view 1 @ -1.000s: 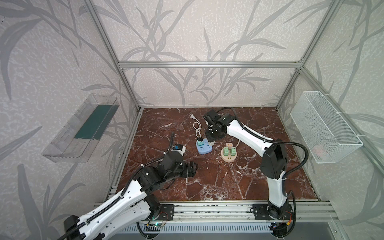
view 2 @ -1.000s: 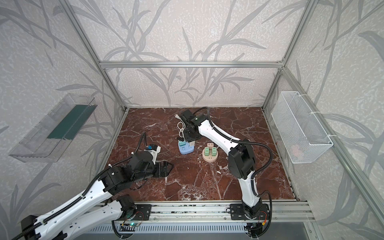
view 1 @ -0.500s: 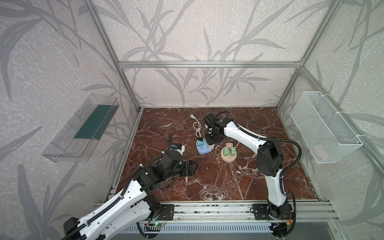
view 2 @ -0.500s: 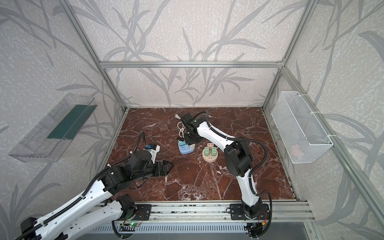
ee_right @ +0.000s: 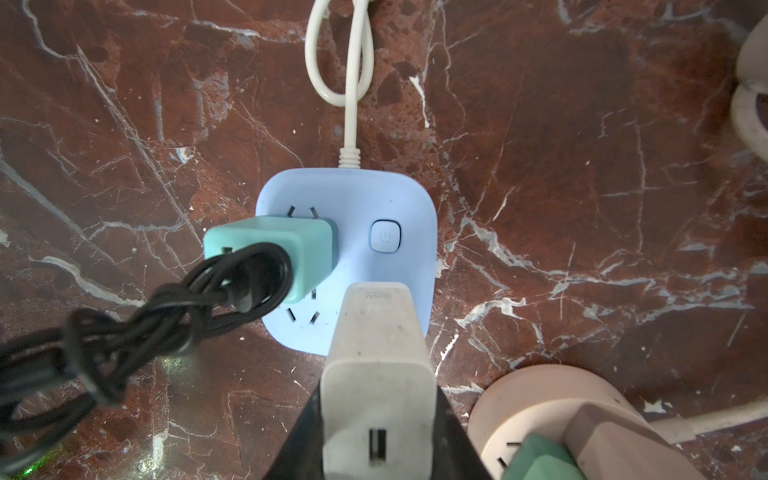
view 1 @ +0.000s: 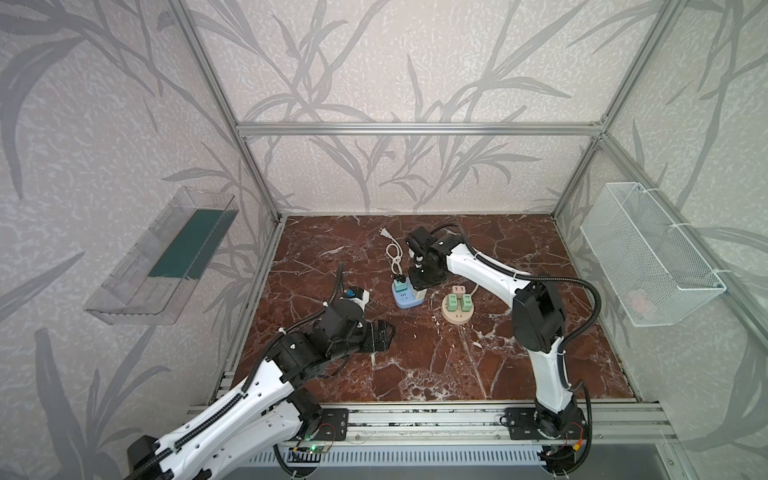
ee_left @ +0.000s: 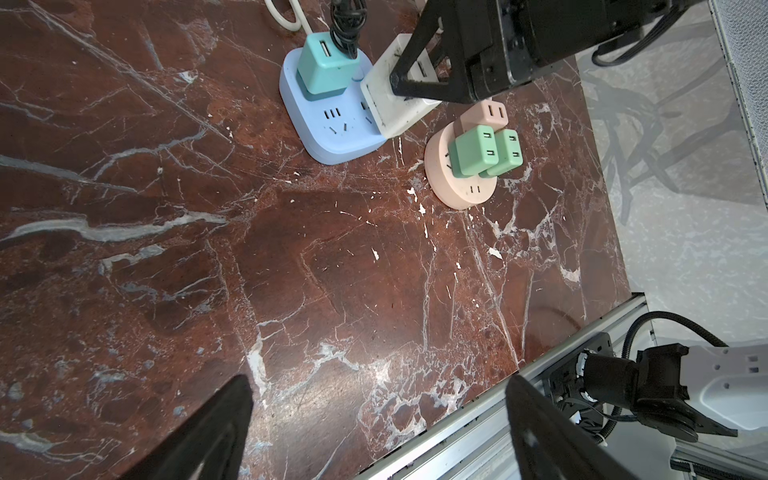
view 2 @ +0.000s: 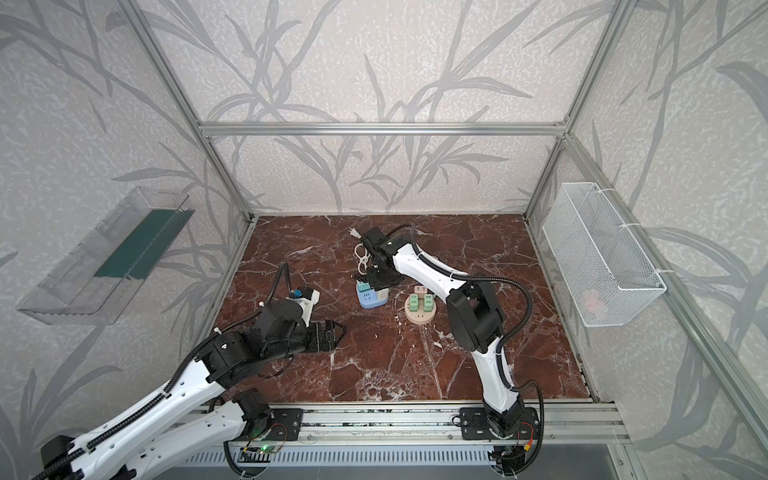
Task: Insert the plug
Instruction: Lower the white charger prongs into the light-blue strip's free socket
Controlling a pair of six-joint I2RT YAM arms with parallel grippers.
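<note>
My right gripper [ee_right: 376, 415] is shut on a white plug [ee_right: 376, 374], with a black finger against each of its sides. The plug [ee_left: 395, 99] stands tilted on the edge of the blue socket block [ee_right: 374, 199] nearest the pink round socket, and its prongs are hidden. In both top views the gripper [view 1: 422, 276] [view 2: 382, 276] sits right above the blue block [view 1: 405, 297] [view 2: 368, 300]. A teal adapter [ee_right: 270, 253] with a bundled black cable is plugged into that block. My left gripper [view 1: 384, 334] [ee_left: 376, 415] hovers open over bare table, front left.
A pink round socket [view 1: 457, 309] [ee_left: 469, 193] carrying green adapters [ee_left: 484, 149] stands just right of the blue block. The block's white cord [view 1: 395, 253] loops toward the back. A wire basket [view 1: 648, 257] hangs on the right wall and a clear shelf [view 1: 166, 257] on the left.
My right gripper has shifted slightly left and down with the white plug, onto the blue block. The left arm has barely moved.
</note>
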